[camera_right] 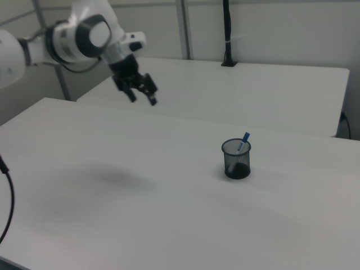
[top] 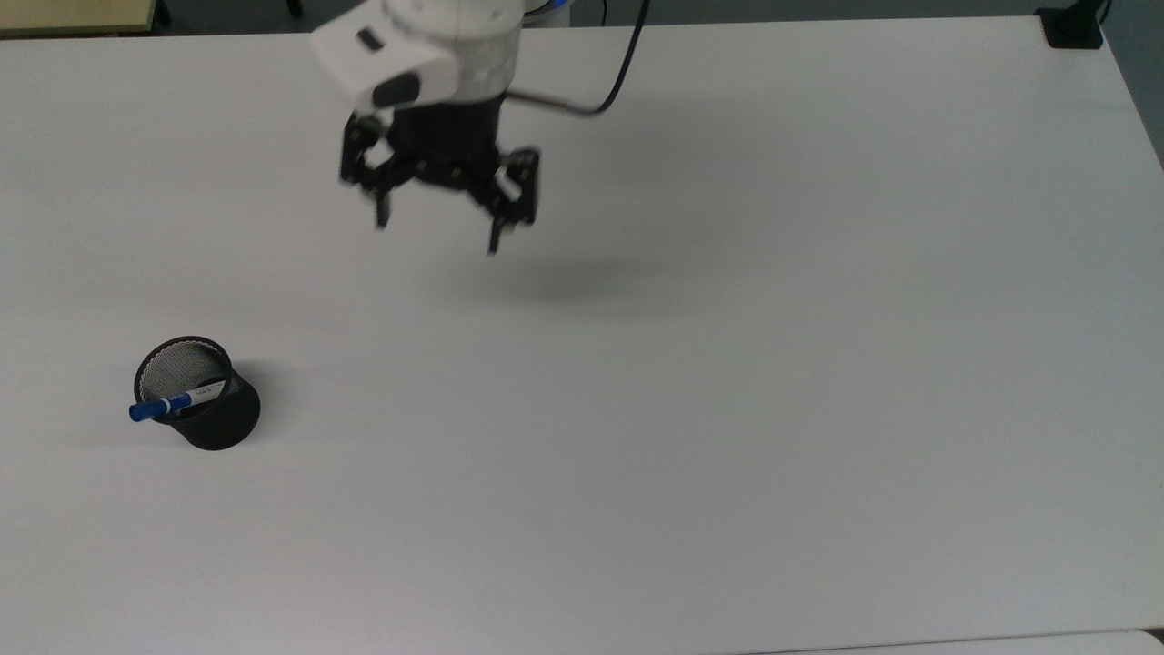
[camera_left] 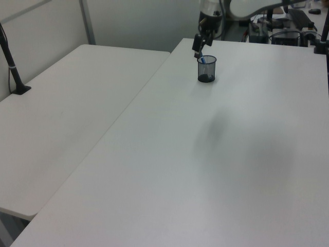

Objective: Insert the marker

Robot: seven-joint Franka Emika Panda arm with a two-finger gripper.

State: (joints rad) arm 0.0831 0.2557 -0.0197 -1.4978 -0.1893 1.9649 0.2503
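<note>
The marker stands slanted inside a black mesh cup at the top view's lower left, its blue cap poking out over the rim. The left view has the cup with the blue cap above its rim. From the right view, the marker leans in the cup. My gripper hangs open and empty well above the table, far to the top view's upper right of the cup. It also appears in the left view and the right view.
A black clamp base sits at the white table's far corner in the top view. A second white table with a black post adjoins in the left view. The arm's cable trails behind the wrist.
</note>
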